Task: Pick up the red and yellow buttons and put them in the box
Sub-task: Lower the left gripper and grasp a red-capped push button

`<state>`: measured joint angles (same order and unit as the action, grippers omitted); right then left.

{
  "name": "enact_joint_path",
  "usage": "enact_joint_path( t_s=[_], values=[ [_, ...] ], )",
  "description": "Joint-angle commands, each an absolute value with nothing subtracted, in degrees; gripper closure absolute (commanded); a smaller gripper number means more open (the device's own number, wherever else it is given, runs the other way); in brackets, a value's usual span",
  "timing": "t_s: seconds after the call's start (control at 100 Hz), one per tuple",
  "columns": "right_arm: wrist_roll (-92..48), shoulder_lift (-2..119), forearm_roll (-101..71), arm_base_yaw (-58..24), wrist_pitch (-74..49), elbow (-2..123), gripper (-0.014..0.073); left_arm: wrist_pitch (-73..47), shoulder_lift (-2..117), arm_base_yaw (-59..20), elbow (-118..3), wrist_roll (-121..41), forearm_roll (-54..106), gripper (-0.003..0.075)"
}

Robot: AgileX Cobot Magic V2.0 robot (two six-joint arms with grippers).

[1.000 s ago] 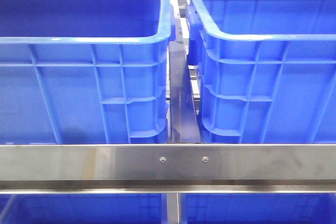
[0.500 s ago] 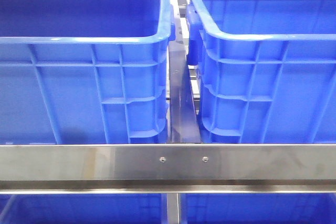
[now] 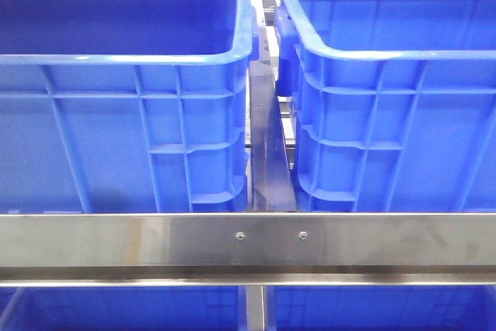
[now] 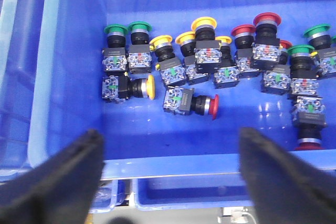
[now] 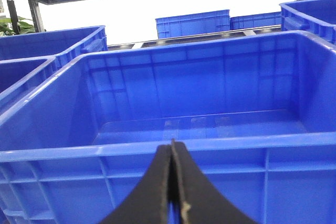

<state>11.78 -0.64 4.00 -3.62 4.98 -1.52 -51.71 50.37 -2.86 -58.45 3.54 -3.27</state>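
While the front view shows only two blue crates behind a steel rail (image 3: 248,242), the left crate (image 3: 116,114) and the right crate (image 3: 395,114), the wrist views carry the detail. Left gripper (image 4: 170,177): jaws spread wide, empty, above a bin (image 4: 73,129) of push buttons. Near the bin's front wall lie a yellow button (image 4: 149,86) and, beside it, a red button (image 4: 214,107), both on their sides. Right gripper (image 5: 172,182): jaws pressed together, holding nothing, before an empty box (image 5: 199,124).

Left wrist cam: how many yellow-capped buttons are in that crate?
5 yellow buttons: four upright in the row, one tipped on its side just outside it. More could be hidden.
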Motion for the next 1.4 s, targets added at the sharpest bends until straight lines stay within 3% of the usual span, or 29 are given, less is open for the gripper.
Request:
enact_joint_path(
  t_s=[0.0,0.25,0.66,1.0,1.39],
  values=[
    [11.72,-2.02,4.56,-3.68,9.65,-0.42,0.0662,-47.61,50.28,-2.73,-60.49,3.65,-1.61,0.0156],
    [11.72,-2.02,4.56,-3.68,9.65,-0.42,0.0662,-46.19,56.31,-5.59,-62.90,-1.72,4.87,0.0156],
    [11.72,-2.02,4.56,-3.68,9.65,-0.42,0.0662,-45.33,81.64,-16.15,-76.94,-1.72,3.66,0.0156],
    [11.72,-2.02,4.56,-3.68,9.65,-0.42,0.0662,-45.98,96.92,-16.79,-86.68,-1.85,3.52,0.0156],
    [11.72,-2.02,4.56,-3.68,9.65,-0.42,0.0662,-42.81,103.26,-16.79,-88.35,-2.24,2.86,0.0156]
  ],
)
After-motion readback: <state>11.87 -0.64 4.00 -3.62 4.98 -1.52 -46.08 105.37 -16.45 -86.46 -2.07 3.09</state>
